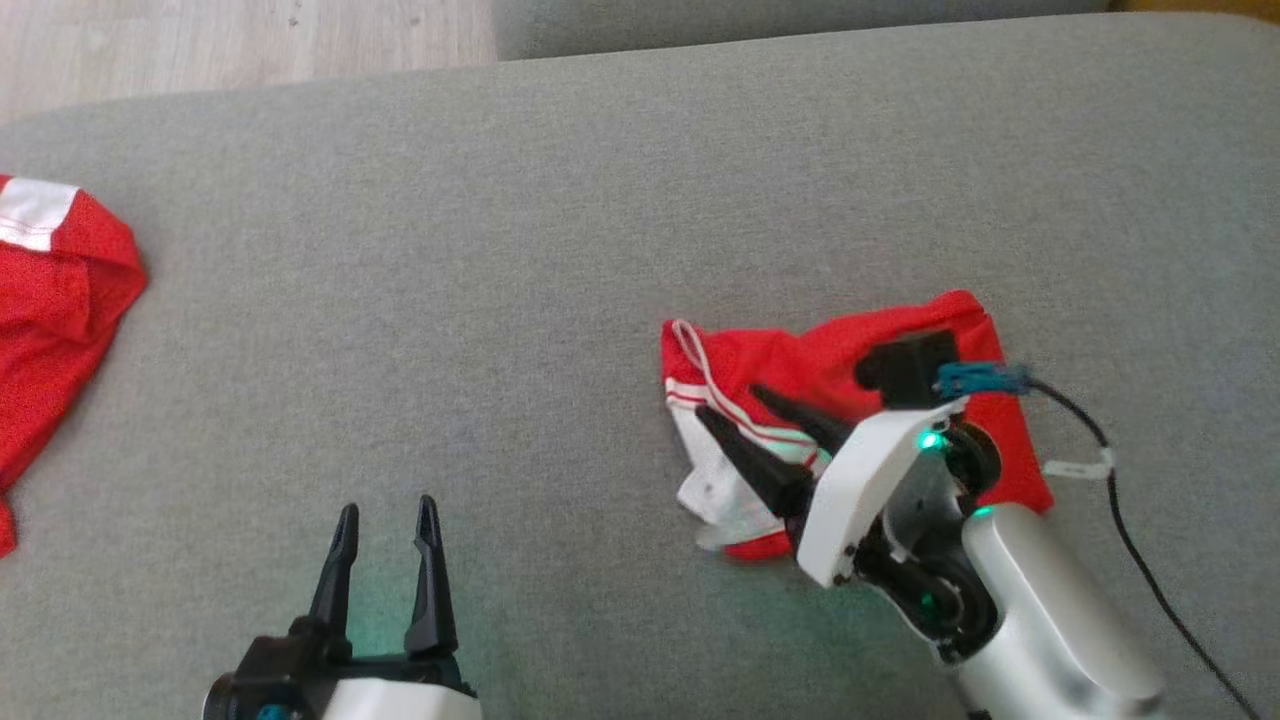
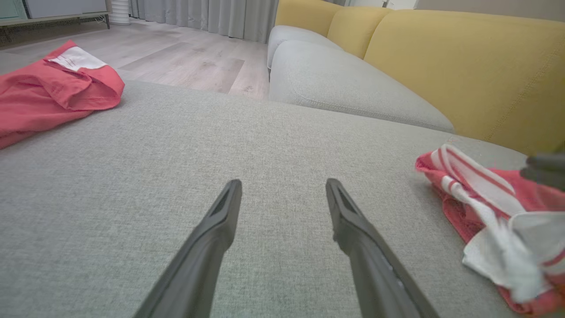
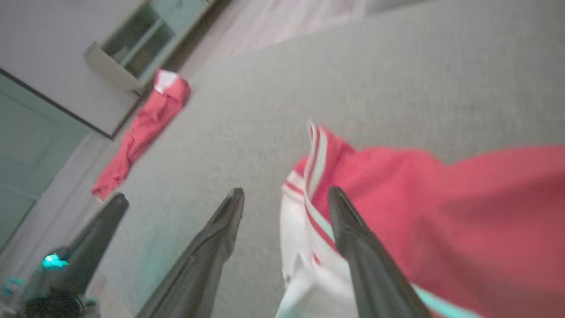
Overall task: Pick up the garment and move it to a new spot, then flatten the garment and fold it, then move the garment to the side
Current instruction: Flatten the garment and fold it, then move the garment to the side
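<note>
The garment (image 1: 800,360) is a crumpled pair of red shorts with a white striped waistband. It lies on the grey sofa cushion (image 1: 560,250) at centre right. My right gripper (image 1: 728,402) is open just above the garment's left edge, fingers spread over the white band and nothing clamped. From the right wrist, the garment (image 3: 441,198) lies under and right of the open fingers (image 3: 286,191). My left gripper (image 1: 387,505) stands open and empty over bare cushion at the lower left. In its wrist view the garment (image 2: 481,194) lies far to the right of the gripper (image 2: 283,183).
A second red garment (image 1: 50,300) with a white band lies at the cushion's left edge (image 2: 48,92) (image 3: 145,128). A black cable (image 1: 1130,500) trails from the right wrist. Wood floor (image 1: 200,40) lies beyond the cushion, and a yellow sofa back (image 2: 463,57) rises to the right.
</note>
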Available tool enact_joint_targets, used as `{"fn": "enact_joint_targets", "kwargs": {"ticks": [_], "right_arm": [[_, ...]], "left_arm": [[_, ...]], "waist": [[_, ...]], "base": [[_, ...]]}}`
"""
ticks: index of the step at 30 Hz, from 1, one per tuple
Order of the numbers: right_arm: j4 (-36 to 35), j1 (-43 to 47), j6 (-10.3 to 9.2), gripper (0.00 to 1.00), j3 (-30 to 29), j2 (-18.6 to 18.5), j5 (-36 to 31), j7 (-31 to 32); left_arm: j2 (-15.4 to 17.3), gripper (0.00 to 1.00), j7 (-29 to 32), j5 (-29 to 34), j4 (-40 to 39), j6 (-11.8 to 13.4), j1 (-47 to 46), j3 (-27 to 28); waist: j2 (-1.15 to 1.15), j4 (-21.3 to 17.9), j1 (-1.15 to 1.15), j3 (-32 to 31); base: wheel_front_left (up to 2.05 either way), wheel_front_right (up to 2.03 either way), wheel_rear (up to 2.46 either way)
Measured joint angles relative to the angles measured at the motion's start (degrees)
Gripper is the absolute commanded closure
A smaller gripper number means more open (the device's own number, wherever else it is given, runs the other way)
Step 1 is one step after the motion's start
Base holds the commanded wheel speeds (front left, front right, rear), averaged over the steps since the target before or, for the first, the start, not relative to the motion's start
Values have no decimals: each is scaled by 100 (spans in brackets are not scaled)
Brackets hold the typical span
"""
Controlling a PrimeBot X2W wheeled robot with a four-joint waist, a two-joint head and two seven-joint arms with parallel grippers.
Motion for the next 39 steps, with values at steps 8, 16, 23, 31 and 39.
{"fn": "enact_joint_targets", "kwargs": {"ticks": [8,16,23,31,39], "right_arm": [[-654,290,0,0,-712,-126,-532,-1324],[-197,1138,0,0,-2050,-412,-2093,-2818],[587,1620,0,0,-2748,-201,-2731,-3991],[1179,1799,0,0,-2873,-1,-2789,-4202],[1109,1799,0,0,-2818,4,-2799,-4203]], "left_arm": [[0,0,0,59,3,-9,4,91],[-1,0,0,213,-24,-113,6,192],[-1,0,0,488,-33,-204,27,235],[0,0,0,683,303,-252,273,403],[-1,0,0,705,322,-247,369,533]], "waist": [[0,-29,0,-88],[0,-102,0,-275],[0,-76,0,-531],[0,-39,-1,-772],[0,39,0,-842]], "base": [[0,0,0],[0,0,0],[0,0,0],[0,0,0],[0,0,0]]}}
